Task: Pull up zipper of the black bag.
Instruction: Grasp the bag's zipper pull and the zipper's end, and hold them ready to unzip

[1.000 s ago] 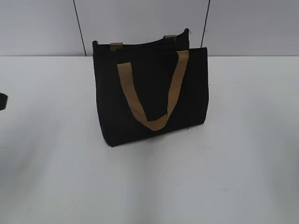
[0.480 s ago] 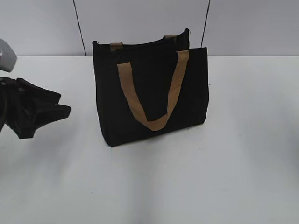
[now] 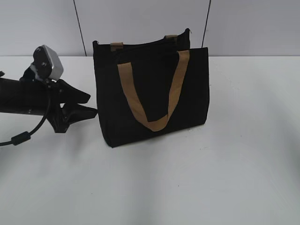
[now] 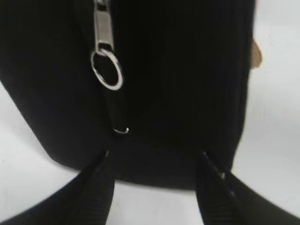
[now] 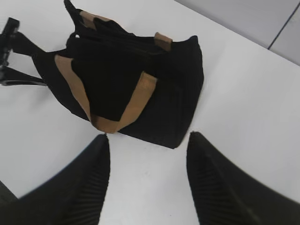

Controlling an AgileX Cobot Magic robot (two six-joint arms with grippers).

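The black bag (image 3: 154,93) stands upright on the white table, its tan handle (image 3: 154,123) hanging down the front. My left gripper (image 3: 92,105) is open, level with the bag's left end and just short of it. In the left wrist view the bag's end (image 4: 187,84) fills the frame. The zipper's silvery pull tab with its ring (image 4: 106,69) hangs left of centre, above my open left gripper (image 4: 154,157). My right gripper (image 5: 149,139) is open and empty, above the table on the near side of the bag (image 5: 159,98). It is out of the exterior view.
The white table (image 3: 211,178) spreads round the bag. A grey panelled wall (image 3: 243,28) stands close behind it. My left arm with its cable (image 3: 21,138) lies over the table's left part. The left gripper also shows in the right wrist view (image 5: 11,51).
My left arm has come in from the left edge and moved right, up to the bag's left end. The bag has not moved.
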